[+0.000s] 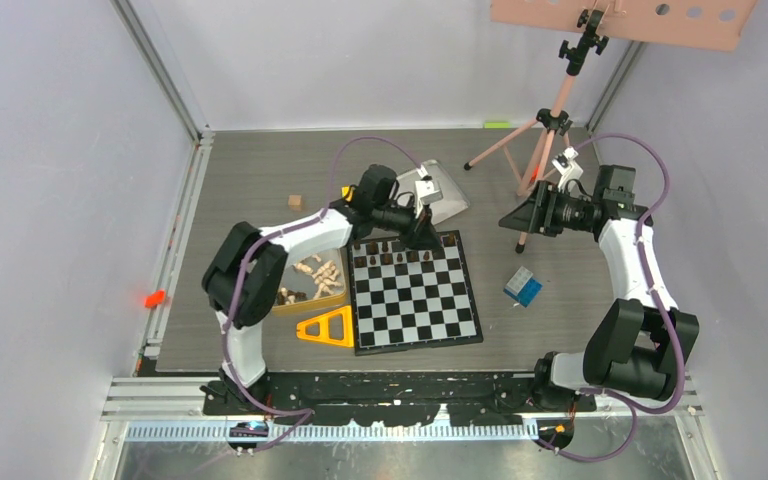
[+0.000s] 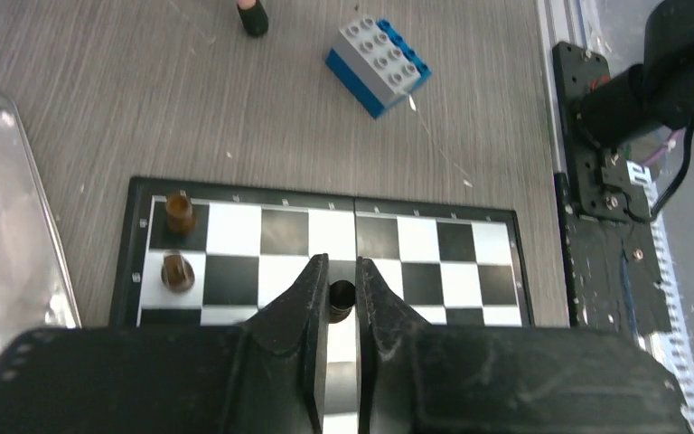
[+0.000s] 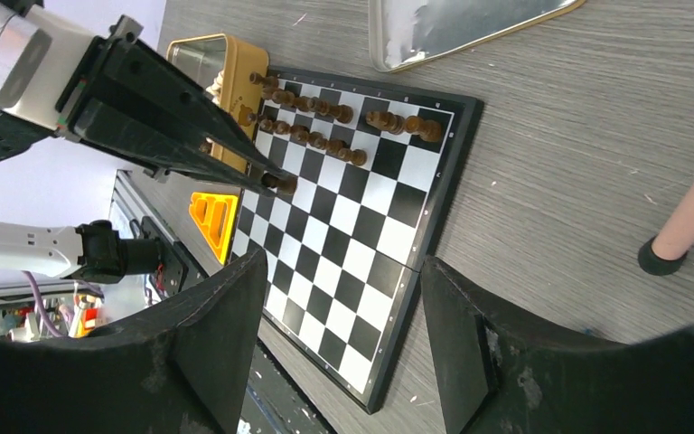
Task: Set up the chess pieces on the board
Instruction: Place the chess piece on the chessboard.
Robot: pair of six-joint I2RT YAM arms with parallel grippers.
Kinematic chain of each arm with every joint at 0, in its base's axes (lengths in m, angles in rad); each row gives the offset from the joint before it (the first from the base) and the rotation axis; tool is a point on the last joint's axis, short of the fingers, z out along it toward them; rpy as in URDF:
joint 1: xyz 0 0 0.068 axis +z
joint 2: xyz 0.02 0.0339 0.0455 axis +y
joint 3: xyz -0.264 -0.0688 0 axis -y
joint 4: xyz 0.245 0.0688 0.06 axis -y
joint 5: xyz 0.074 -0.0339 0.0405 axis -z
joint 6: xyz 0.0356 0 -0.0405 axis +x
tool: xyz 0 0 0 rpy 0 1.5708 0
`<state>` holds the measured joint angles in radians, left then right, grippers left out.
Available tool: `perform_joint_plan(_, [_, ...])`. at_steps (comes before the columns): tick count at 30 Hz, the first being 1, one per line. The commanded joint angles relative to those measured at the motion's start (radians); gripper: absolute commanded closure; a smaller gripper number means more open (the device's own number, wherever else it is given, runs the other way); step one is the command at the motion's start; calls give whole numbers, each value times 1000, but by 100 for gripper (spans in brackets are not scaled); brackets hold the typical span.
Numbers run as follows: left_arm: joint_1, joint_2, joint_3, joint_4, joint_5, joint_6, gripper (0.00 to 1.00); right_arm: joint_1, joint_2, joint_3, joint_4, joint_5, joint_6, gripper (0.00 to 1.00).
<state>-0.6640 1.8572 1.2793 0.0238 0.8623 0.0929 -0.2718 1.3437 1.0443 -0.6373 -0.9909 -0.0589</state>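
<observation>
Grey wood-grain table point(image 1: 260, 180) is carrying the checkered board point(image 1: 415, 305), and dark chess pieces point(image 1: 390, 258) are standing along its two far rows. Off to the board's side, the right pincer point(image 3: 343, 267) is hanging wide open, holding nothing. Now the left pincer point(image 2: 342, 271) is clamping one dark piece point(image 2: 342, 300) over a square near those rows; it is lifted clear of the board. Pale pieces point(image 1: 322, 272) are lying in the gold tin point(image 3: 233, 63) beside the board.

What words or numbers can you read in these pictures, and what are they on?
Nothing is readable.
Tiny white marks on the border of the black-and-white checked folding chessboard: too small to read.
Small white sticker, right side of left wrist view: too blurred.
</observation>
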Motion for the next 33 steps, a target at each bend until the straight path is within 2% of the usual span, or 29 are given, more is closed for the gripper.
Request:
perform_joint_plan(1, [-16, 82, 94, 204, 70, -87, 99, -22, -7, 47, 1, 12, -25, 31])
perform_joint_plan(5, [-20, 155, 138, 220, 81, -107, 98, -34, -6, 48, -5, 12, -32, 31])
perform_joint_plan(13, [-20, 237, 132, 295, 100, -108, 97, -47, -7, 42, -11, 6, -37, 31])
perform_joint_plan(22, [-19, 275, 135, 299, 67, -97, 95, -54, -3, 39, -18, -4, -41, 31])
perform_joint_plan(27, [-19, 265, 142, 246, 14, -97, 96, -55, 0, 39, -19, -9, -42, 31])
perform_joint_plan(33, [-19, 251, 116, 262, -73, -141, 95, -56, 5, 39, -21, -15, -44, 31])
